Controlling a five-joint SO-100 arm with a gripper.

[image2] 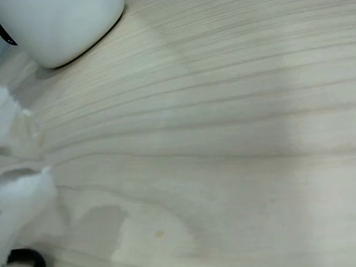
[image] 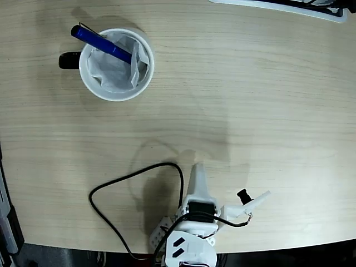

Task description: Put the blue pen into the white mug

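In the fixed view the white mug [image: 116, 64] stands at the upper left of the wooden table, its black handle [image: 69, 60] pointing left and crumpled white paper inside. The blue pen [image: 102, 44] rests slanted in the mug, one end sticking out over the upper-left rim. My gripper [image: 233, 181] is far from it at the table's bottom edge, open and holding nothing. In the wrist view the mug [image2: 55, 25] shows as a white curve at the top left, and a blurred white finger [image2: 22, 197] sits at the left edge. The pen is out of sight there.
A black cable [image: 111, 186] loops on the table left of the arm base [image: 189, 245]. A white flat object [image: 278, 6] lies along the top right edge. A dark object [image: 6, 222] stands at the lower left edge.
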